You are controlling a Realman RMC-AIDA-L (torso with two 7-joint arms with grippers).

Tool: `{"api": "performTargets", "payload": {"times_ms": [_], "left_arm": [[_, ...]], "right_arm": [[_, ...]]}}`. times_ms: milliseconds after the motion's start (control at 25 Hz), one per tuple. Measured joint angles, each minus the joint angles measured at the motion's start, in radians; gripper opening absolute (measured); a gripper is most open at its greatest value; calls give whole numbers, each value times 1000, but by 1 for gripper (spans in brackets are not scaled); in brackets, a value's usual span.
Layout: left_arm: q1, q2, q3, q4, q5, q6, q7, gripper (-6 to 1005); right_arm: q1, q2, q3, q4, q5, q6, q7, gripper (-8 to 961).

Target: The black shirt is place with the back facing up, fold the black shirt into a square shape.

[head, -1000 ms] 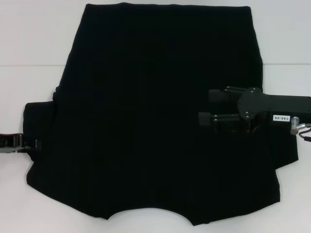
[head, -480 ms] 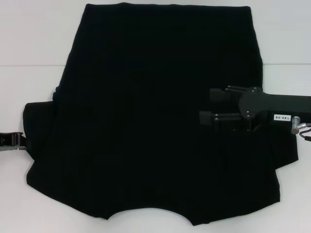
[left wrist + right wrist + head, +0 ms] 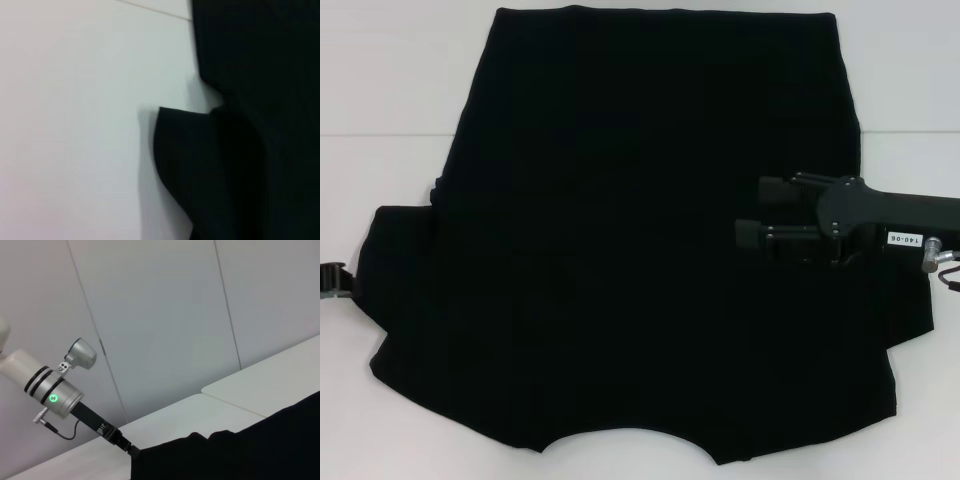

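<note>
The black shirt (image 3: 650, 240) lies flat on the white counter (image 3: 380, 90). The right gripper (image 3: 752, 212), open and empty, has barely moved. The left gripper (image 3: 332, 280) has pulled away; cannot tell its grip

The right gripper (image 3: 752, 212) sits at the middle right of the head view, its arm reaching in level from the right edge. Its two fingers (image 3: 775, 188) point toward the frame's left, one above the other with a gap between them, nothing held. The left gripper (image 3: 332, 279) shows only as a sliver at the left edge, below mid-height. In the right wrist view, the left arm (image 3: 52, 390) slants down from the left edge.
</note>
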Motion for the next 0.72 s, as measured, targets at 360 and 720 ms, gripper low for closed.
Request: {"api": "performTargets", "payload": {"times_ms": [360,720], "left_arm": [[4,17,-87,5,0,-13,40,0],[12,19,-101,4,1,-36,41,1]], "right_arm": [[0,4,6,30,7,5,-15,916],[2,5,6,35,8,4,-16,915]]}}
